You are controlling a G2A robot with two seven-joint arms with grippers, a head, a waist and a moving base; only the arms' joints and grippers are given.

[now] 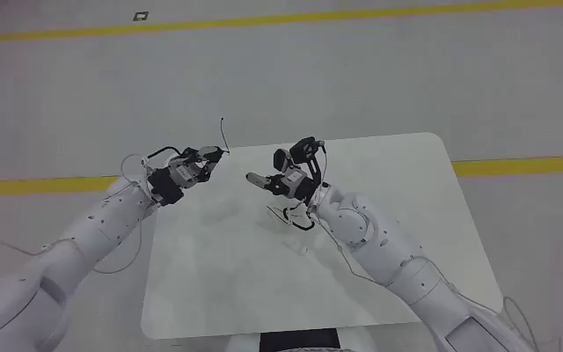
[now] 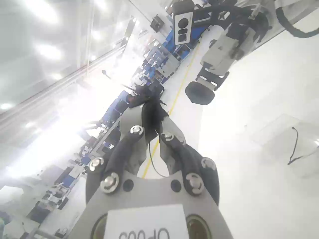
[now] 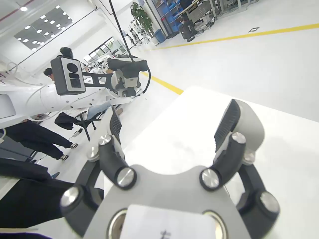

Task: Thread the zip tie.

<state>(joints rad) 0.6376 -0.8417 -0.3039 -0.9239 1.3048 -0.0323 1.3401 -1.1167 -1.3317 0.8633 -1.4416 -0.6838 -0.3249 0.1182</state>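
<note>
- Left gripper sits up at the far left corner of the worktop; its fingers are clenched tight on the zip tie, gripping it near the lower end.
- The zip tie is a thin black strap; in the right wrist view it rises almost upright out of the left gripper, with a small blocky end at the very top; in the top view it pokes out past the worktop's far edge; in the left wrist view it is a dark blur between the fingertips, too smeared to tell more.
- Right gripper hangs over the worktop near the far edge, left of the middle; its fingers are spread wide and released, nothing between them; bare worktop shows through the gap.
- The two grippers face each other, near but clearly apart; one of the right gripper's fingers shows its dark pad towards the left wrist camera; the zip tie touches no part of the right gripper.
- A clear bag lies flat on the worktop, just beside the right arm's wrist and closer to the far edge than the near one; a thin black strip lies in it; what that strip is, I cannot tell.
</note>
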